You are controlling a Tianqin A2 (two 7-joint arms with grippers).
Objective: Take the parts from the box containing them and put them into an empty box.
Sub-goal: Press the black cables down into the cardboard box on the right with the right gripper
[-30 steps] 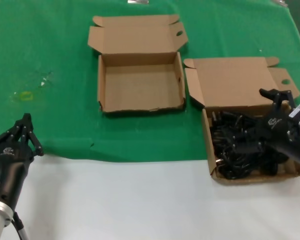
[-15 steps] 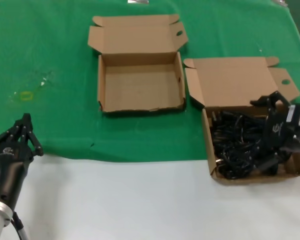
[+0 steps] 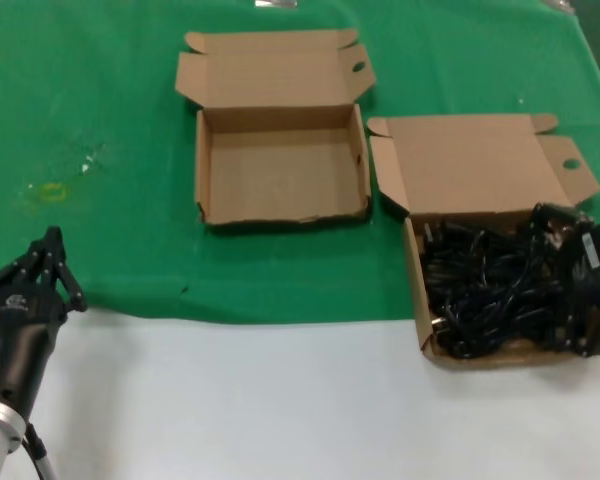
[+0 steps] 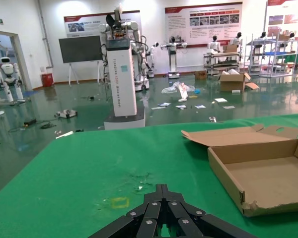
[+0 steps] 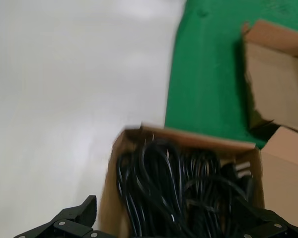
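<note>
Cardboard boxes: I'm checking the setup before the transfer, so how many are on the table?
2. The empty box sits on the green cloth near the middle; the box containing them lies to its right, full of black cords.

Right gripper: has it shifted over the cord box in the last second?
Yes. The right gripper has swung from the lid hinge toward the near right corner of the shallow brown cardboard box holding black coiled cords, jaws open.

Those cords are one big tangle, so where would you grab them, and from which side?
Probably from straight above, at a raised loop near the middle of the cords. They fill the right box, whose walls block any sideways approach. The right pincer is spread wide over them at the box's right edge; the left pincer waits far left.
</note>
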